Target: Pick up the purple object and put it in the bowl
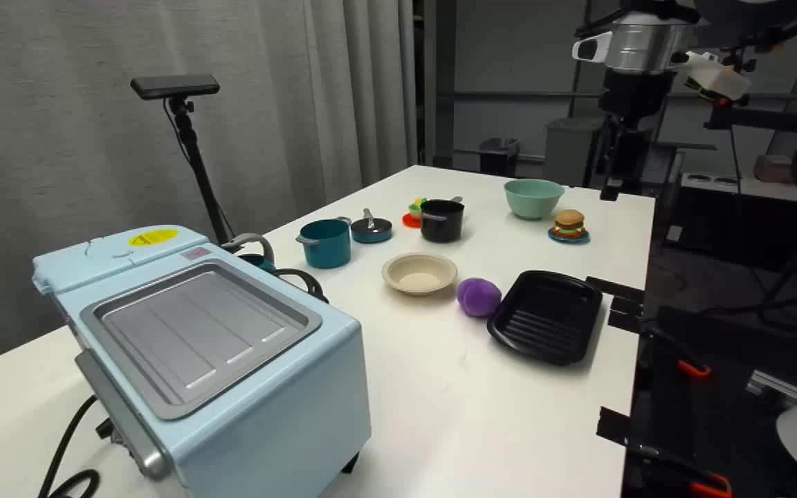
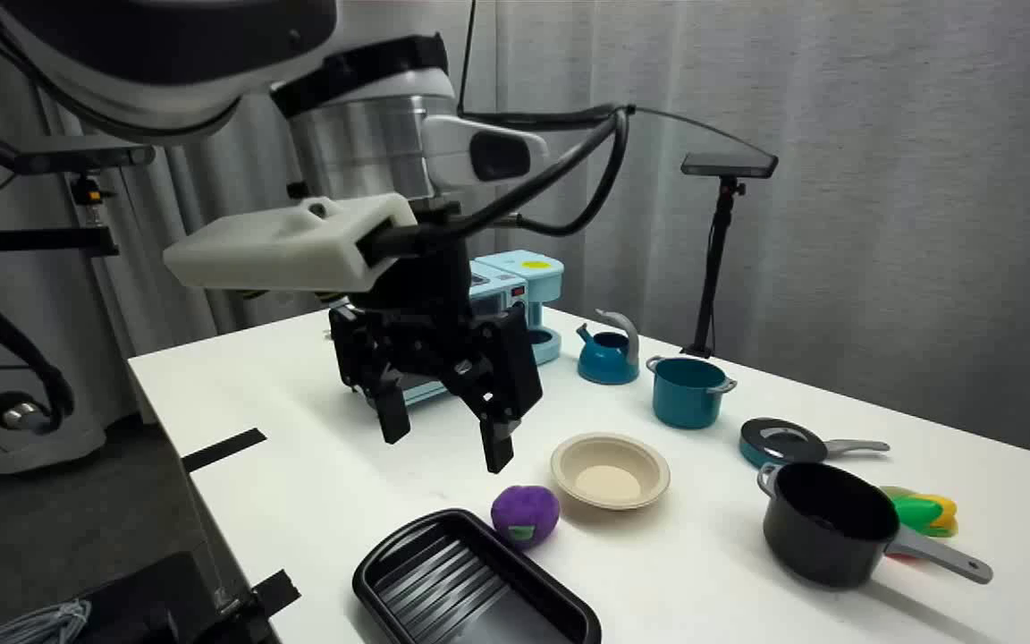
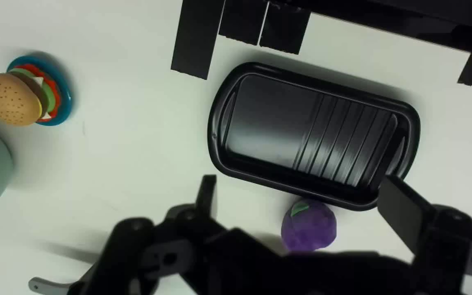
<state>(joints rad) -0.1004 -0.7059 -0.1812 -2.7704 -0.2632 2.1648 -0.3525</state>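
Observation:
The purple object is a small rounded lump with a green leaf patch. It lies on the white table between the beige bowl and the black tray, close against the tray's long side. In an exterior view the purple object sits just beside the bowl, which holds nothing. In the wrist view the purple object shows between the widely spread fingers, its lower edge covered by the gripper body; the bowl is hidden there. My gripper is open and empty, high above the table. It also shows in an exterior view.
The black tray lies beside the purple object near the table edge. A light green bowl and toy burger stand farther along. A black pot, teal pot, lidded pan and kettle stand nearby. A light blue appliance stands at one end.

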